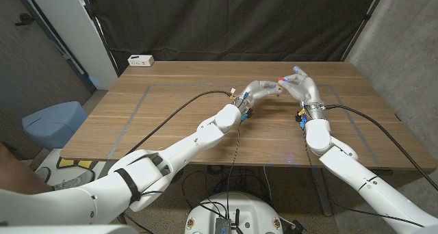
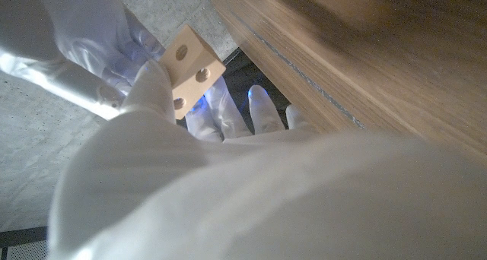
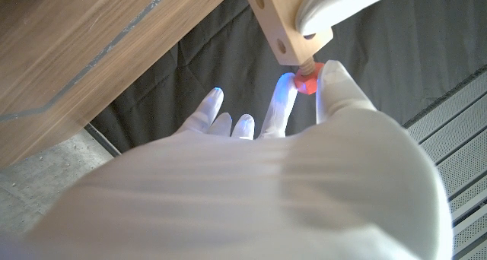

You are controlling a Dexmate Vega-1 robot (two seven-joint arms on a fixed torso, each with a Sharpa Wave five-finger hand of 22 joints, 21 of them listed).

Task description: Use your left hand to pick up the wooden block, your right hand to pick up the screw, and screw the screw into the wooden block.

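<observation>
Above the brown wooden table, left hand is gripping the pale drilled wooden block; right hand is pinching the red-headed screw, entering the block's end. Risk: cross-threading from tilt, or fingers slipping.

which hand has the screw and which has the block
The right hand pinches the red-headed screw, its tip at the wooden block. The left hand grips that block instead.
</observation>
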